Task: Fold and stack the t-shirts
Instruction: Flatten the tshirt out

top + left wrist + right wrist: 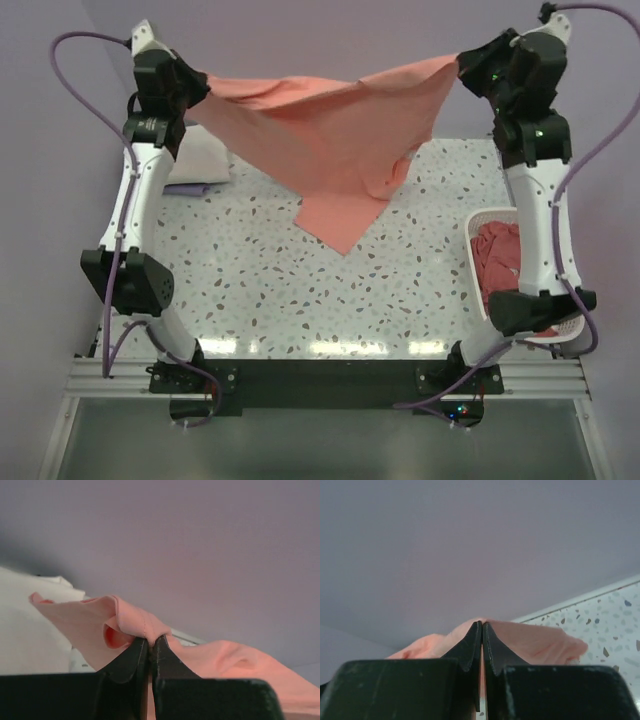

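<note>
Salmon-pink t-shirt [330, 130] held spread in the air above the far half of the table [400, 300]. The left gripper [151, 641] is clamped on a bunched fold of the cloth over the table's far left corner. The right gripper [482, 625] is clamped likewise on the opposite end, over the far right corner. The jaws of each are pressed together with only fabric between.

The taut upper edge forms the garment's long axis, running left to right across the table's width, roughly parallel to its far edge. Below that line the cloth sags in loose folds and tapers to a single low corner over the table's middle. Whether this corner touches the table top cannot be told. Neither arm is the nearer one: each holds one end, with the body of the shirt between and below them.

Judged stage: spreading before the first fold, with laying flat not yet done. The coming move is likely a regrasp by the left gripper.

A cream-white t-shirt [205, 160] lies on the table's far left part, beside the left arm. Darker pink-red t-shirts [497, 255] fill the basket [492, 213] at the table's right edge
</note>
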Tool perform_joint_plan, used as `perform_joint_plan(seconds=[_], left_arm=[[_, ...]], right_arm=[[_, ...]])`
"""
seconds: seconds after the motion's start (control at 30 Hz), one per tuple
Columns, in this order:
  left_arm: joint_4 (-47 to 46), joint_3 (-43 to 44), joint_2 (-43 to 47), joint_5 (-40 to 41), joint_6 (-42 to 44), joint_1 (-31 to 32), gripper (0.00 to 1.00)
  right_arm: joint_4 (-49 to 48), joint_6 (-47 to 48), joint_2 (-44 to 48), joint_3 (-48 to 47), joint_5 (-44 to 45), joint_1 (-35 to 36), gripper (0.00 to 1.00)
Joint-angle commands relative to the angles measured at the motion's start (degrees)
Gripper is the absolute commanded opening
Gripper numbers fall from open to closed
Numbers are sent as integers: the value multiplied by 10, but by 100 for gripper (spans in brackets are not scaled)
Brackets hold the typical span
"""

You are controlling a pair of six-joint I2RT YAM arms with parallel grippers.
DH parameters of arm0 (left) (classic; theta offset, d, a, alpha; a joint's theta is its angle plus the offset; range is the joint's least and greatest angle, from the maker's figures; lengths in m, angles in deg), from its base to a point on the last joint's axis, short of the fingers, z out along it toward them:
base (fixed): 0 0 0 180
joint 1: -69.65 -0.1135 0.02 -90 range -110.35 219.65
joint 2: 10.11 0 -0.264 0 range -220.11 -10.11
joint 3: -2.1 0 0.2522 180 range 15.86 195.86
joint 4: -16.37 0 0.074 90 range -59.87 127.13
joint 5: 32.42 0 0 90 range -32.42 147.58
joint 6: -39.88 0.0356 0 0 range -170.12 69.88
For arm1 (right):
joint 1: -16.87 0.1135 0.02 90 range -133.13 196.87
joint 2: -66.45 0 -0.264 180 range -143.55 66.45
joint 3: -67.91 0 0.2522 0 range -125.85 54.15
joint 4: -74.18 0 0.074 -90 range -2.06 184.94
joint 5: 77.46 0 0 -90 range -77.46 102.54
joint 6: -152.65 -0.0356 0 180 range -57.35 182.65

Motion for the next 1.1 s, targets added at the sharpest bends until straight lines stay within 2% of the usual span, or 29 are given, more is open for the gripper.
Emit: perform_joint_plan(seconds=[0.0,0.1,0.23,0.3,0.37,0.43,0.47,0.5,0.57,0.63,0.7,0.73,0.87,0.97,1.07], left_arm=[[-13,25,53,-18,18,-32,0],[-37,-38,90,-24,13,-39,0],[-66,-211,141,-55,-20,-68,0],[-91,-312,159,-67,-41,-68,0],[-101,-378,179,-75,-67,-68,0],[-104,-468,198,-81,-83,-68,15],[-110,-498,206,-83,-99,-68,24],[-117,-559,225,-85,-106,-68,47],[-136,-617,251,-79,-126,-68,59],[-145,-690,298,-68,-138,-68,68],[-132,-739,350,-60,-145,-67,71],[-112,-752,367,-30,-150,-68,72],[-87,-824,453,18,-170,-68,74],[-110,-848,474,6,-180,-66,65],[-113,-846,441,20,-187,-58,61]], right_arm=[[-58,12,90,2,14,-13,0],[-81,7,149,91,7,-14,0],[-82,-2,211,234,-8,-15,0],[-87,-7,262,346,-10,-15,0],[-88,-17,299,457,-29,-16,0],[-65,-19,342,520,-33,-15,0],[-66,-18,356,589,-39,-15,0],[-67,-15,380,622,-38,-15,0],[-71,-12,396,713,-40,-16,0],[-71,-7,405,757,-49,-15,0],[-85,-4,410,811,-62,-15,0],[-83,-3,415,831,-62,-14,0],[-84,-2,438,861,-62,-14,0],[-85,-2,443,854,-62,-15,0],[-71,6,431,831,-62,-14,0]])
